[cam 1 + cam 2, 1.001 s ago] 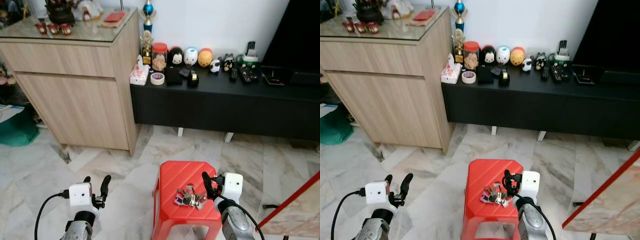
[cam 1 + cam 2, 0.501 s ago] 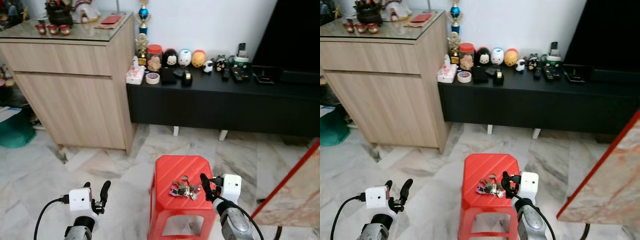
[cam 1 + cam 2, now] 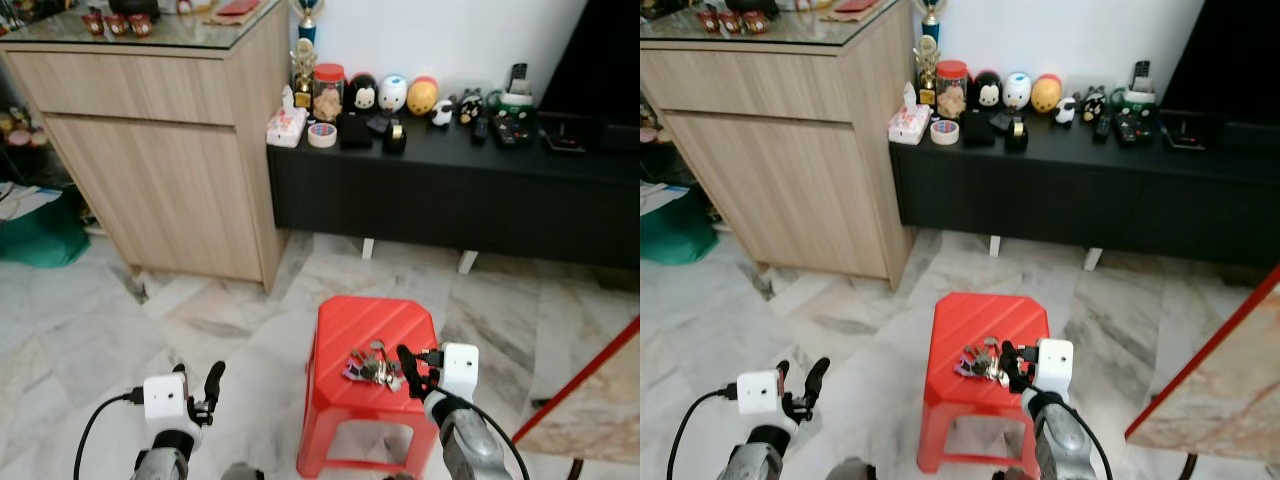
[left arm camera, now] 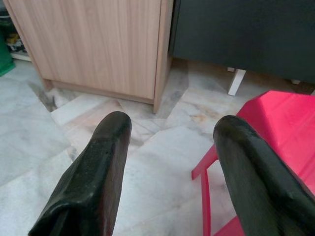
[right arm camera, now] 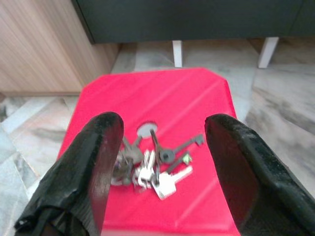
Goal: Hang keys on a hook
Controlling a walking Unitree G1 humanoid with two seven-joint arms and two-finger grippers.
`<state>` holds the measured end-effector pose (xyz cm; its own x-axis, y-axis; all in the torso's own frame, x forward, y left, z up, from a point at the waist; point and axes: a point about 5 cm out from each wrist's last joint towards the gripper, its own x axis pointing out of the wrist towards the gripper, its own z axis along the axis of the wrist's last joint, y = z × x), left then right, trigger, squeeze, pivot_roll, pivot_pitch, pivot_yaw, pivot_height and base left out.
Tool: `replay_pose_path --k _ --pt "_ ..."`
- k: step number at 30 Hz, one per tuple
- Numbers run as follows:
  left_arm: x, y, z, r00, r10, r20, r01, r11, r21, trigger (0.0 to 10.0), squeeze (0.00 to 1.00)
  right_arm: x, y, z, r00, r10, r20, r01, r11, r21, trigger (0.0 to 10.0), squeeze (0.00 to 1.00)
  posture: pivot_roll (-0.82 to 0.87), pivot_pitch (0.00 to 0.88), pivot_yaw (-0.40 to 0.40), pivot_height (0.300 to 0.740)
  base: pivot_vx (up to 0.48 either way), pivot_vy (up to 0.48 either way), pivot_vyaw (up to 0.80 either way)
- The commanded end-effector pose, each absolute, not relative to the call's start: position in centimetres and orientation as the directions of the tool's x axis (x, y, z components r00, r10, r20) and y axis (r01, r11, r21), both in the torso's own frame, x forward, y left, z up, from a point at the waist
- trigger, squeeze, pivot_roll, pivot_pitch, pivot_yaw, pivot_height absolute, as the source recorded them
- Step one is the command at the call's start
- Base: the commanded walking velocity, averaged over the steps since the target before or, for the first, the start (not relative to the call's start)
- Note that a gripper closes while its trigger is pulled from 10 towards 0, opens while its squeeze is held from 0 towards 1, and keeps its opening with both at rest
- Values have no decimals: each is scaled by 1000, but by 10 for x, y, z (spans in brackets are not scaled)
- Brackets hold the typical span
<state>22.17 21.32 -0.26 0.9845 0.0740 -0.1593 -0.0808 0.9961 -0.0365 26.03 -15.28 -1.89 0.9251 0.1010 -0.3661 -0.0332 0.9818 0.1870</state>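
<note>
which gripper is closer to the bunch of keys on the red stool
Right. The right gripper sits just beside the keys, open; the left gripper hangs over the floor, off the stool's left side.

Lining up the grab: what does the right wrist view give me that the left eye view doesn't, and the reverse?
Right wrist: the open right gripper framing the keys, individual blades and the stool's centre hole distinct. Left eye: the idle left gripper, wooden cabinet and black console with its toys. Both: keys lying loose on the red stool, not yet gripped.
</note>
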Motion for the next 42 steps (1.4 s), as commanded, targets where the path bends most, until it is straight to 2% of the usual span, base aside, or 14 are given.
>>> replay_pose_path --k 1,16,21,28,38,42 --pt "221 214 -5 982 79 -173 -88 995 -42 10000 0 261 -153 -21 916 100 -389 -29 982 184 10000 0 62 42 -36 641 0 0 0" --pt "224 212 -5 981 81 -177 -92 994 -53 10000 0 261 -152 -21 911 135 -389 -71 982 175 10000 0 66 50 -37 637 0 0 0" --pt "225 211 -5 981 72 -177 -85 994 -64 10000 0 259 -147 -22 912 148 -384 -73 977 202 10000 0 66 51 -37 637 0 0 794" --pt "226 210 -5 981 70 -181 -83 994 -66 10000 0 254 -149 -29 893 147 -426 -60 976 211 10000 0 65 52 -39 637 0 0 0" --pt "226 209 -5 982 65 -179 -78 994 -70 10000 0 252 -149 -31 886 154 -437 -72 977 200 10000 0 69 53 -39 637 227 0 0" --pt "227 210 -4 982 63 -176 -77 995 -70 10000 0 254 -147 -29 897 161 -411 -81 975 206 10000 0 68 52 -40 637 303 0 717"
